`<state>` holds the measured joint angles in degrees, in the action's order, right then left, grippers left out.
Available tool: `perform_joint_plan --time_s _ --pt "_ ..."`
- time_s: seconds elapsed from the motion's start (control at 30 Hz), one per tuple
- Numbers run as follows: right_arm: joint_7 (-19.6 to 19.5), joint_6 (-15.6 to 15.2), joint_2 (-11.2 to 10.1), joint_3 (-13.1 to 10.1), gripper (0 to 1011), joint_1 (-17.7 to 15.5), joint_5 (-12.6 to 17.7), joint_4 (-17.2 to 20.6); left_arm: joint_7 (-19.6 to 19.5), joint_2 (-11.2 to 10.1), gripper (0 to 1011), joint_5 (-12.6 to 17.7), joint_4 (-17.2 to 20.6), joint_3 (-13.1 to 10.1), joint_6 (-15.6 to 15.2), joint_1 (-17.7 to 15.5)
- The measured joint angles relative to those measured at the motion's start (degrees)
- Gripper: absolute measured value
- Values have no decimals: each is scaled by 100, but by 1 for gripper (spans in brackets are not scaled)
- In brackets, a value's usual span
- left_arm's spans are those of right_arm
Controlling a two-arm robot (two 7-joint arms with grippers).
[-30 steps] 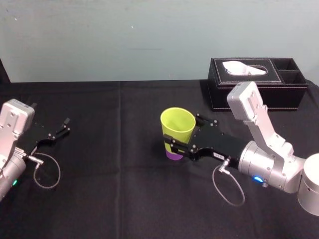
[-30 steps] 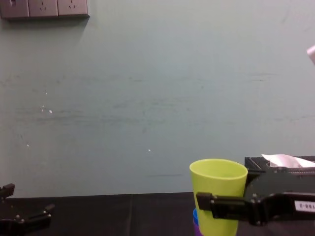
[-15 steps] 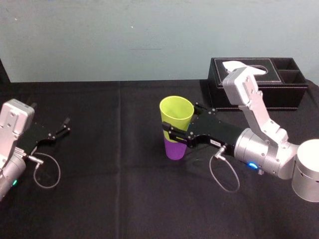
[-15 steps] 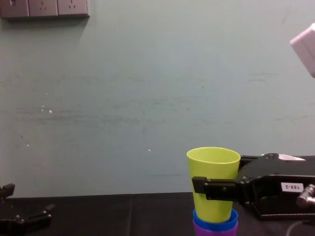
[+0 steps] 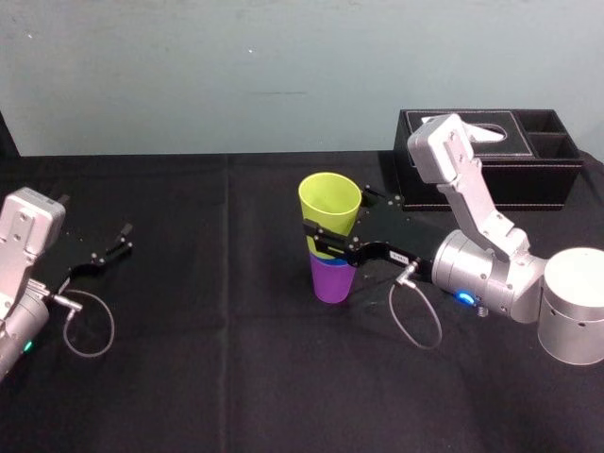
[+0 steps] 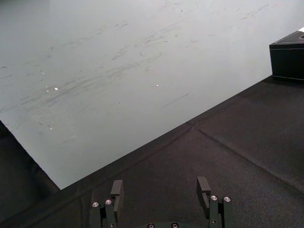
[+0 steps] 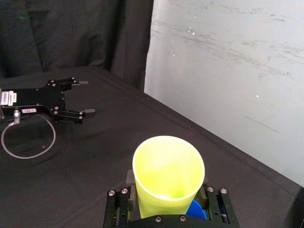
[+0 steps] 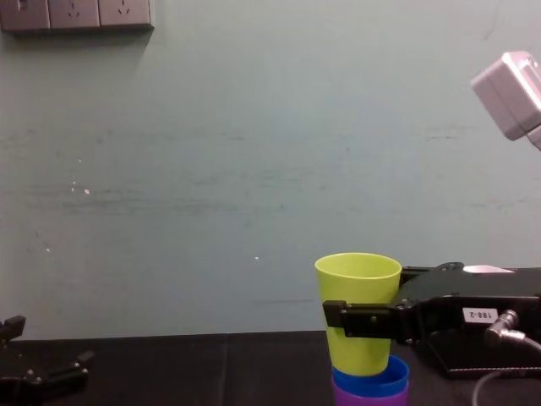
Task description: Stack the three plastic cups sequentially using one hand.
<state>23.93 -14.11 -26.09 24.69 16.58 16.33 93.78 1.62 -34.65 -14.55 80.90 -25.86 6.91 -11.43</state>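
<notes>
Now yellow-green cup [image 5: 330, 200] higher in right pincer [image 5: 333, 223].

I count three cups in all: one yellow-green cup [image 5: 330, 209], one blue cup [image 8: 370, 377] and one purple cup [image 5: 332, 281]. There are two grippers, the left gripper [image 5: 123, 238] and the right gripper [image 5: 332, 222]. Each arm carries one thin loop of cable, so I count two cables [image 5: 90, 328] together. One black tissue box [image 5: 491, 160] is there, with one tissue slot and two small open compartments. On the wall I see three sockets [image 8: 76, 13]. There is one table [image 5: 236, 387].
</notes>
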Motion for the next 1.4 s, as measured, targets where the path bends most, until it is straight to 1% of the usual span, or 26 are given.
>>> perform_joint_plan --time_s 0.3,0.53,1.1,1.4 --pt "-4 -36 94 34 738 154 -45 -240 0 0 1010 0 0 0 0 0" --pt "-21 -39 151 48 738 203 -65 -351 0 0 1010 0 0 0 0 0" --pt "35 15 124 -18 738 231 -55 -445 0 0 1010 0 0 0 0 0" --pt "81 56 142 10 738 261 -40 -583 0 0 1010 0 0 0 0 0"
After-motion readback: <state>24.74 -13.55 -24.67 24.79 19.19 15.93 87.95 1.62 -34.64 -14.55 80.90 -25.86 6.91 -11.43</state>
